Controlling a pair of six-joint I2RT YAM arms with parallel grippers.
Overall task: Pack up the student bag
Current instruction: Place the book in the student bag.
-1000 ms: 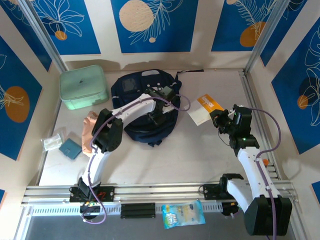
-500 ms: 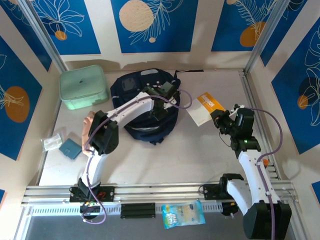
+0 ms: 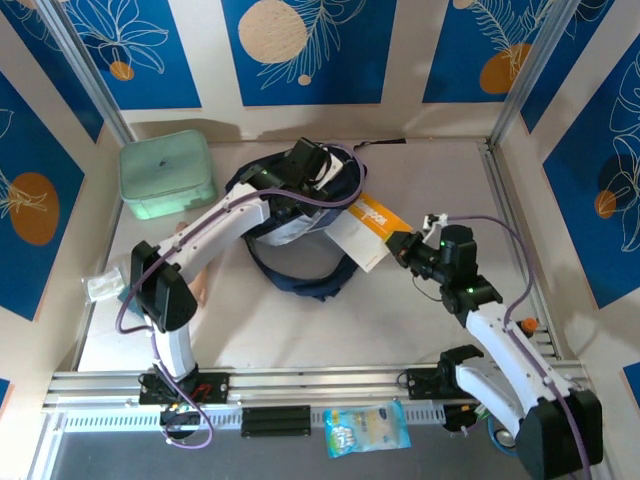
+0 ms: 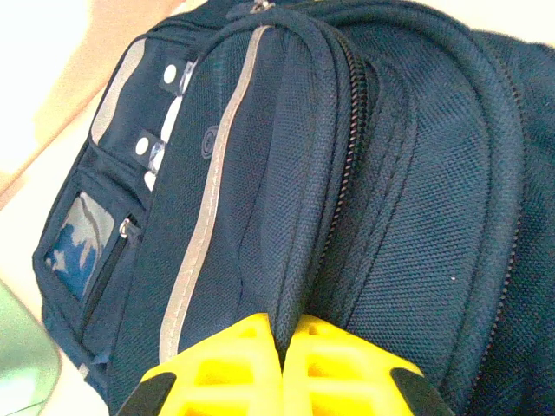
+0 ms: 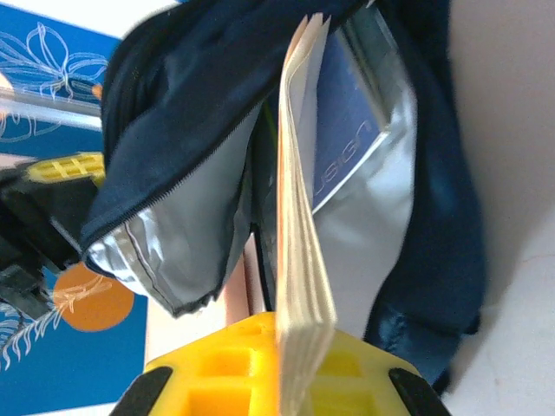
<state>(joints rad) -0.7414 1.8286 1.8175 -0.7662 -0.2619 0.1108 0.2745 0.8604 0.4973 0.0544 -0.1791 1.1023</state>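
The student bag (image 3: 310, 265), dark navy with a pale stripe (image 4: 208, 199), lies at the table's middle with its mouth held up and silver lining showing. My left gripper (image 3: 288, 197) (image 4: 284, 347) is shut on the bag's fabric rim beside the zipper, holding it open. My right gripper (image 3: 395, 245) (image 5: 290, 360) is shut on a thin white and orange book (image 3: 362, 228). That book (image 5: 299, 225) shows edge-on, its far end at the bag's open mouth. A blue book (image 5: 347, 130) lies inside against the lining.
A mint green lidded box (image 3: 165, 178) stands at the back left. A small white packet (image 3: 100, 286) lies near the left wall. A snack packet (image 3: 367, 428) rests on the front rail. Bare table lies left of the right arm.
My left gripper closed on the bag's rim and pulled it up and back, opening the bag. My right gripper carried the book leftward to the bag's mouth.
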